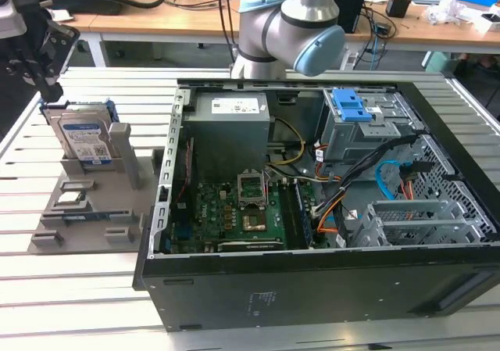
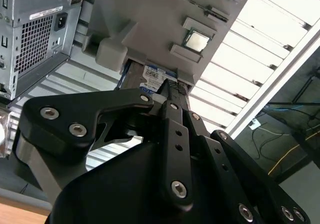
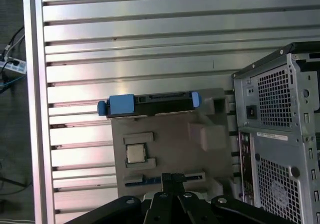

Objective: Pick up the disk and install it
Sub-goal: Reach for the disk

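The gripper (image 1: 47,91) hangs at the exterior view's upper left, just above the top left corner of the disk (image 1: 84,138). Contact between them cannot be judged. In the first wrist view the jaws of the gripper (image 3: 172,178) are drawn together with nothing between them.

One disk is present. It stands upright on edge in a slot at the upper end of the fixture (image 1: 94,210). Its label faces the camera, and a blue carrier bracket (image 1: 112,110) frames the silver body. In the first wrist view the disk (image 3: 150,103) appears edge-on as a dark strip with blue ends.

The fixture (image 3: 170,134) is matte grey with raised blocks and pockets. One pocket holds one square, metal-topped chip (image 3: 134,153).

The table (image 1: 86,320) is ribbed aluminium. Bare slats lie open to the left of the fixture and below it in the frame. The fixture's right edge lies just beside one black computer case (image 1: 312,296), which has its open side up.

Inside the case, from left to right:
- one grey power supply (image 1: 230,124), set above one green motherboard (image 1: 226,214)
- one grey drive cage (image 1: 351,136) with a blue latch (image 1: 349,105)

The arm (image 1: 289,23) rises behind the case.
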Tool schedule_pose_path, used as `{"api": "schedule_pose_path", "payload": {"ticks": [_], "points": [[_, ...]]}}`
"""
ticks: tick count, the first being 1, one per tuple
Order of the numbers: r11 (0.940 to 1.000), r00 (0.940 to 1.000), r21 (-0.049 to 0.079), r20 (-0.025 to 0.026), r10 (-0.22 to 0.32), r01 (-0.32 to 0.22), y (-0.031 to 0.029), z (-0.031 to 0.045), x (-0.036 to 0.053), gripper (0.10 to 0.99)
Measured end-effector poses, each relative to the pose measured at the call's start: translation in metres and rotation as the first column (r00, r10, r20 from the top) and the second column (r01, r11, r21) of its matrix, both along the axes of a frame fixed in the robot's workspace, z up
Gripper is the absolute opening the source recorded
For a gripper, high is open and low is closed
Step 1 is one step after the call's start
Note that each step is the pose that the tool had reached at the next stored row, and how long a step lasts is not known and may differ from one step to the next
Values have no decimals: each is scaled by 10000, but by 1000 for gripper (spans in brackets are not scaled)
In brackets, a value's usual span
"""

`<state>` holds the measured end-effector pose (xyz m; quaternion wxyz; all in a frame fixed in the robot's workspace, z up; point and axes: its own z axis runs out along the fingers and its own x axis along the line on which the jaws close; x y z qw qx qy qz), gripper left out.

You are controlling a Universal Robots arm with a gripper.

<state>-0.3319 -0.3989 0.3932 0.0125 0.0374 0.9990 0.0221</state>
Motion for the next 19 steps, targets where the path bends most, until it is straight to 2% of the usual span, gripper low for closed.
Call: {"api": "schedule_pose_path", "payload": {"ticks": [5, 9, 19], "points": [[10000, 10000, 0, 0, 0, 0, 0, 0, -127, 106], [10000, 10000, 0, 0, 0, 0, 0, 0, -293, 106], [10000, 10000, 0, 0, 0, 0, 0, 0, -521, 106]]}}
